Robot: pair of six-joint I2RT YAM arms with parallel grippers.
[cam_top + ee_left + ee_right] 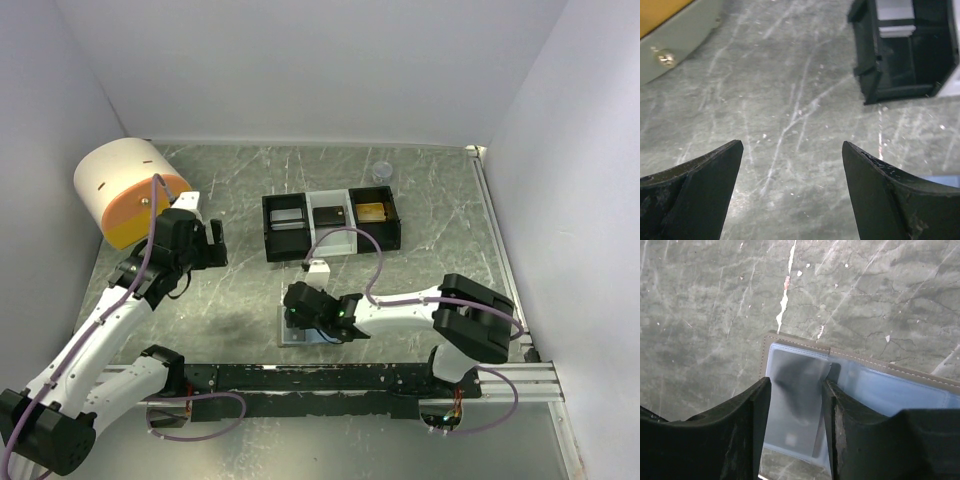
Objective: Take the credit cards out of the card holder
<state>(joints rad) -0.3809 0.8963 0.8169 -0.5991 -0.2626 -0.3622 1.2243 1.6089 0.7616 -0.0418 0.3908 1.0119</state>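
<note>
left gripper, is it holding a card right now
No, the left gripper is open, and only bare table shows between its two fingers.

i logged both arms, left arm [95,335] and right arm [400,312]: white link shells, black joint housings, purple cables looping alongside. left gripper [792,150] fingers [695,195] were black, wedge-shaped, scuffed at edges.
</note>
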